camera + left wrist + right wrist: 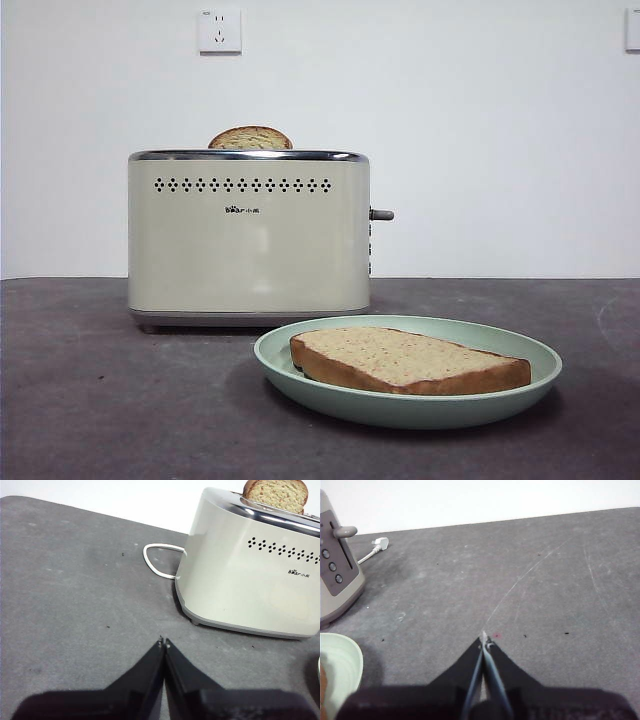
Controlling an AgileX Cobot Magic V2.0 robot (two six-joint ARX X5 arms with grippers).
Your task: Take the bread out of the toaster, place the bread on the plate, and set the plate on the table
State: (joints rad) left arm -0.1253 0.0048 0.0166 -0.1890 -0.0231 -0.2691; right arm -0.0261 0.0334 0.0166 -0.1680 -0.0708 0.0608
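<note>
Bread [410, 361] flat on plate [300, 352], plate on table [100, 400]; left gripper [163, 643] and right gripper [484, 639] closed, empty. Best left undisturbed.

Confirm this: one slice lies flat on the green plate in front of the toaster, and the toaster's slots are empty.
Not quite. The slice does lie flat on the plate, but the toaster is not empty: a second slice pokes out of its top, as the front view shows.
</note>
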